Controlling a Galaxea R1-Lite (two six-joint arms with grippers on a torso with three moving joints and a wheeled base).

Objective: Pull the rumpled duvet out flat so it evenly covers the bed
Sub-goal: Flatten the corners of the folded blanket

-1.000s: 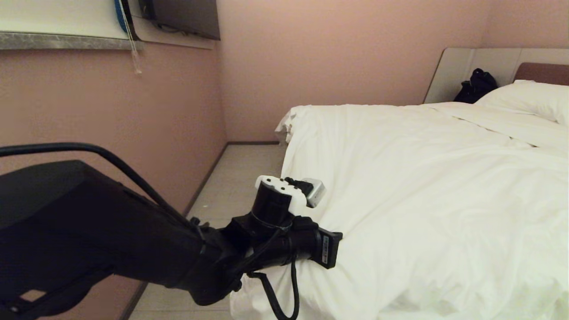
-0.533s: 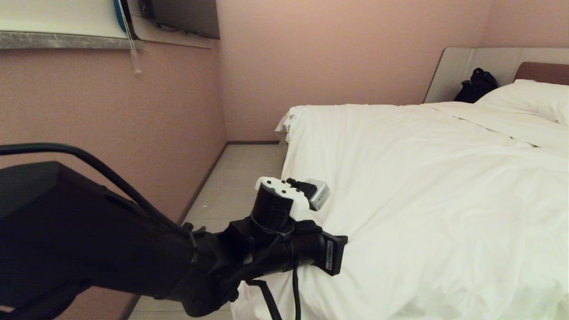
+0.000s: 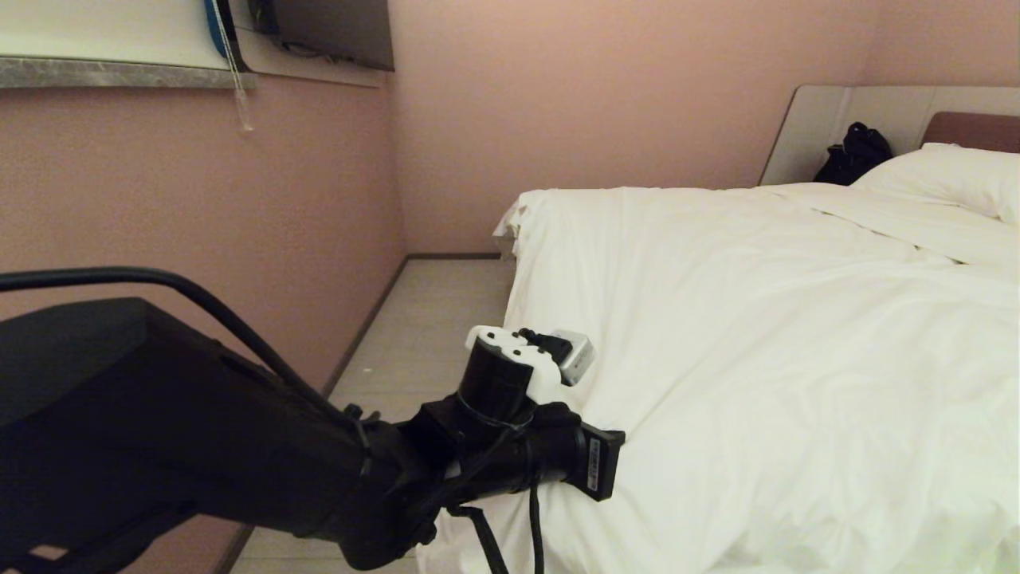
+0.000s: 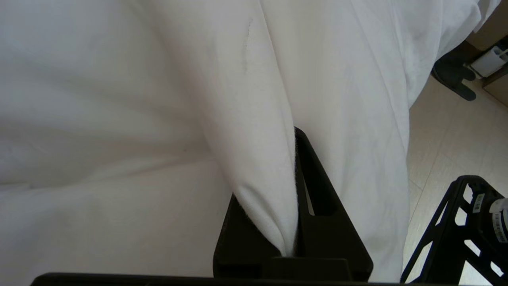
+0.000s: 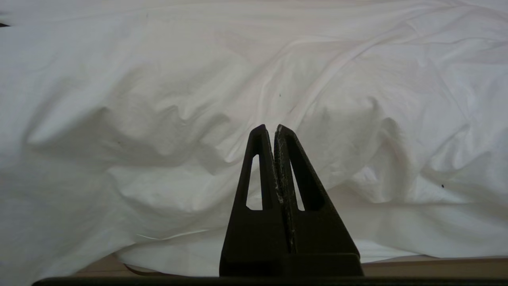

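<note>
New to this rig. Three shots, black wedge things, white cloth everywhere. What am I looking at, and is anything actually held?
It's a two-armed robot on wheels making a bed. The wide shot comes from its head camera: the bed along the wall, the white duvet spread over it, a pillow and a dark bag at the far end. The big black shape is its left arm. The other two shots come from cameras on each wrist, looking along the fingers. The left claw is shut on a fold of the duvet at the bed's near edge; that white ridge is pinched between the black wedges. The right claw is shut with nothing in it, hanging in front of rumpled duvet.
</note>
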